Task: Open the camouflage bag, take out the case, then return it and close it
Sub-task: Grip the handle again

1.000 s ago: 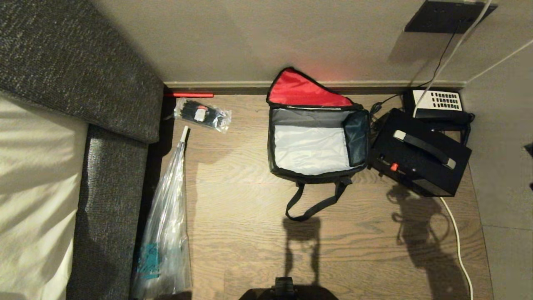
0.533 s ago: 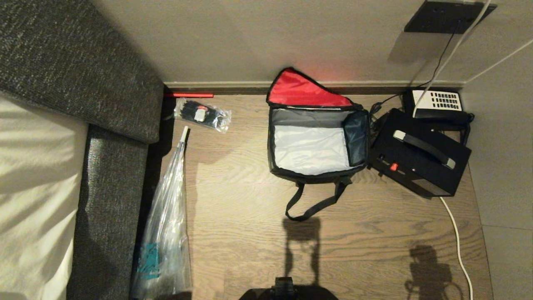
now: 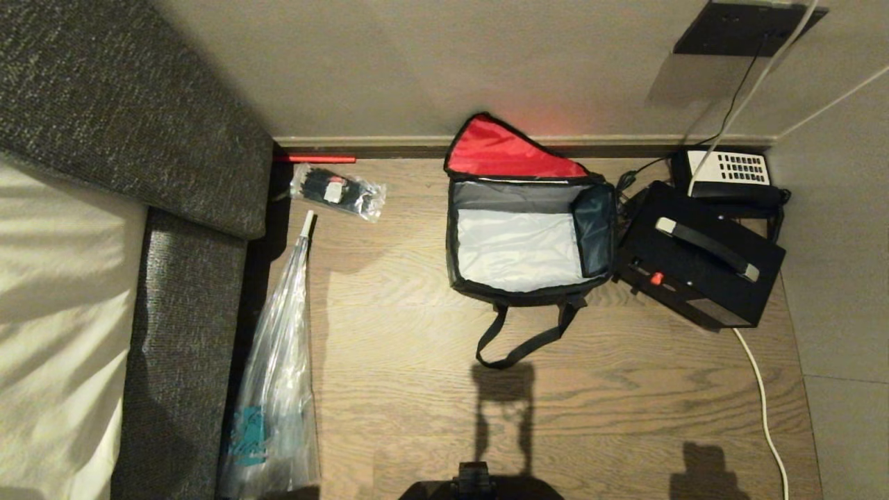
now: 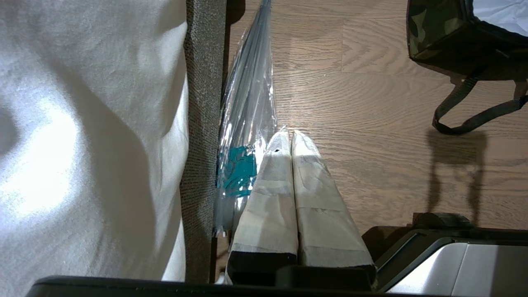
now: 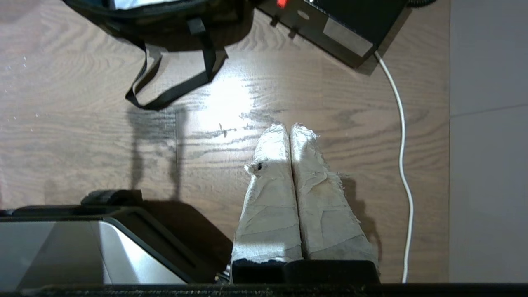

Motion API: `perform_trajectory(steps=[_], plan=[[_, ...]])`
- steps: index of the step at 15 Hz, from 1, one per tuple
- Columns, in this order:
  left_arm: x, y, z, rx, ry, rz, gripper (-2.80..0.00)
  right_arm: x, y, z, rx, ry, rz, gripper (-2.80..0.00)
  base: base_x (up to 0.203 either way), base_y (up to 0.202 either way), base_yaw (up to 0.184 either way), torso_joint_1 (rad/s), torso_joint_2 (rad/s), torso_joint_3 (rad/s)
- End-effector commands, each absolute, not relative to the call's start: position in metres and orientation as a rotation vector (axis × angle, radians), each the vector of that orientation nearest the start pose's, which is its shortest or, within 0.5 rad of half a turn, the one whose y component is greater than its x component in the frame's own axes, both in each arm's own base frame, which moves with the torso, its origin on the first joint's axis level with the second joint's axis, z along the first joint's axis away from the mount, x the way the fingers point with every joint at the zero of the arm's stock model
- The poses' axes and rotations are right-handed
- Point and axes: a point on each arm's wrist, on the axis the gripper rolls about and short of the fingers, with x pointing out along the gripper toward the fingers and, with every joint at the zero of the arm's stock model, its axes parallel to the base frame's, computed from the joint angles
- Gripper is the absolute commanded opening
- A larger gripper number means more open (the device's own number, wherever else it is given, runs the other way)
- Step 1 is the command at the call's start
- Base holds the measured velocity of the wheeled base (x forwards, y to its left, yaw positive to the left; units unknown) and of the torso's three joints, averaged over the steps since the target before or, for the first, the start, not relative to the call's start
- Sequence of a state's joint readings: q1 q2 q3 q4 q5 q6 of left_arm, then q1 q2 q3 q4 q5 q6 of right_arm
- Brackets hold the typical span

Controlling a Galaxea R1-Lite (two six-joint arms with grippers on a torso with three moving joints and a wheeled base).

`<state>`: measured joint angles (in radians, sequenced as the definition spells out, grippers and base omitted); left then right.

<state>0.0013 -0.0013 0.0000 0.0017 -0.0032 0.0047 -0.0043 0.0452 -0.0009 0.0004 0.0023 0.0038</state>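
both pairs of jaws are pressed together on nothing: the left gripper (image 4: 291, 134) and right gripper (image 5: 288, 128) hang high over the near floor. the boxy camouflage fabric bag (image 3: 528, 239) stands open by the far wall, red lid raised, pale inside empty. the flat black glossy case (image 3: 698, 257) lies just right of it, touching. opening and removal look done; returning and closing remain.

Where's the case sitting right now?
In the head view the case lies on the wooden floor, right of the open camouflage bag and touching its side, just in front of the telephone.
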Motion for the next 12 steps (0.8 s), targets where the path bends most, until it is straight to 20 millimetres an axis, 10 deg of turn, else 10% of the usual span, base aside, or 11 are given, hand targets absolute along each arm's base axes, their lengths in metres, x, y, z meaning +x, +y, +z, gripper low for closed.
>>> perform_trajectory(steps=[1, 12], plan=[[-0.0226, -0.0001, 0.0746, 0.005, 0.004, -0.002, -2.80, -0.0215, 0.0002, 0.0754, 0.003, 0.017, -0.002, -2.80, 0.000, 0.000, 0.000, 0.000, 0.00, 0.000], [-0.0227, -0.0001, 0.0749, 0.005, 0.003, -0.002, -2.80, -0.0223, 0.0002, 0.0752, -0.002, 0.006, -0.002, -2.80, 0.000, 0.000, 0.000, 0.000, 0.00, 0.000]])
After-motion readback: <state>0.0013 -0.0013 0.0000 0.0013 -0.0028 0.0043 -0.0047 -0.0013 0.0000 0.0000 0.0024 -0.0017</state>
